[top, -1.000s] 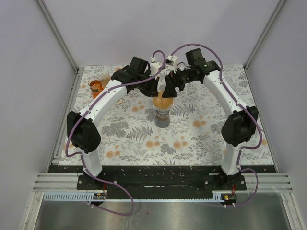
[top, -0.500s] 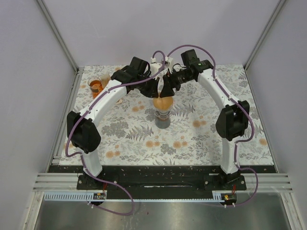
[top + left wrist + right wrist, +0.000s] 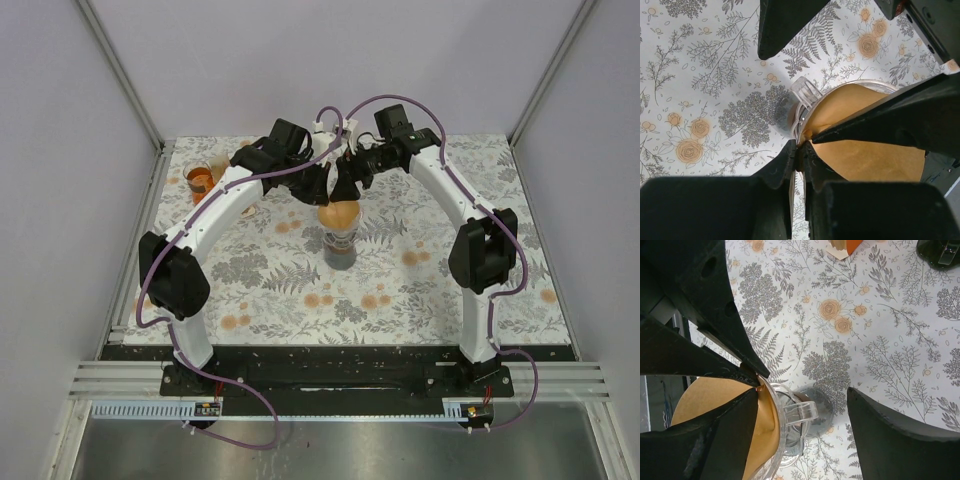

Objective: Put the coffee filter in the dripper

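The brown paper coffee filter (image 3: 340, 213) sits opened in the mouth of the dripper (image 3: 340, 245), a translucent cone with a clear rim and a small side handle (image 3: 801, 412), at the table's middle. My left gripper (image 3: 800, 149) is shut, pinching the coffee filter's (image 3: 865, 155) edge right at the rim, beside the handle (image 3: 806, 90). My right gripper (image 3: 804, 390) is open and straddles the rim. One finger (image 3: 715, 440) lies inside, against the coffee filter (image 3: 767, 425), and the other (image 3: 895, 440) hangs outside, beyond the handle. Both hover over the dripper in the top view.
An orange cup (image 3: 200, 180) stands at the far left corner of the floral mat (image 3: 400, 290). In the right wrist view an orange item (image 3: 845, 247) and a dark object (image 3: 940, 252) lie at the far edge. Grey walls enclose the table.
My right arm has swung left and closer over the dripper, and its jaws have narrowed a little. The left gripper has kept its pinch in the same place.
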